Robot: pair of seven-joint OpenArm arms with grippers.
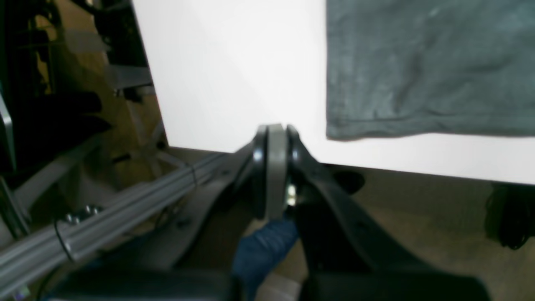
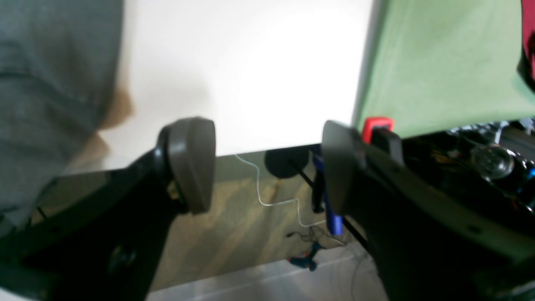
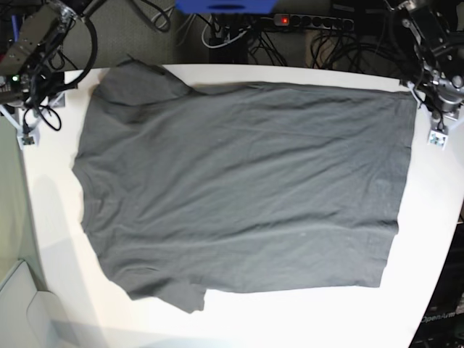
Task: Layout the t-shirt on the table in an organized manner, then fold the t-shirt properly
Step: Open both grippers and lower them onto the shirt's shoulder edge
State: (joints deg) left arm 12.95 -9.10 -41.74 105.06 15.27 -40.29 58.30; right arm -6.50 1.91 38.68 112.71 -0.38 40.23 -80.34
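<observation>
Both jaws empty, t-shirt [image 3: 239, 188] spread apart

In the left wrist view we see only one corner of the t-shirt [image 1: 430, 67], the rest cut off by the top and right edges, and the shut left gripper [image 1: 273, 138] hides a strip of the table [image 1: 234, 75] edge behind its pads. In the right wrist view the shirt is a blurred grey mass running off the left edge (we cannot tell which part of it this is), and the small blue object [image 2: 307, 259] among the wires on the floor is too blurred to name. In the base view both arms sit at the top corners, cut by the frame, so we cannot make out either gripper's jaws there.
</observation>
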